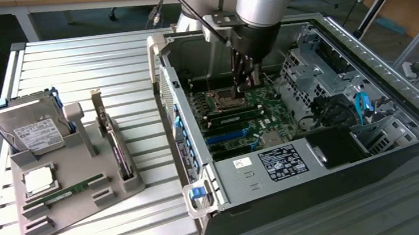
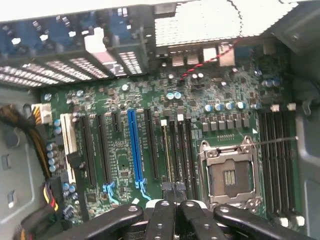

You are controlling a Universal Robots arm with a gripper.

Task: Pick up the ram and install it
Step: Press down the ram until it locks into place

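Note:
A ram, a narrow green stick, stands on its long edge in the grey holder at the exterior view's left, far from my gripper. Another thin ram stands edge-on in a black memory slot beside the empty processor socket. My gripper hangs inside the open computer case, just above the motherboard by the socket. Its black fingers are pressed together, and the gripper is shut with nothing seen between them, just off the end of that seated stick.
The holder also carries a hard drive, a square silver processor and an upright card with a metal bracket. The case walls, drive cage and power supply ring the motherboard. A blue slot lies beside the memory slots.

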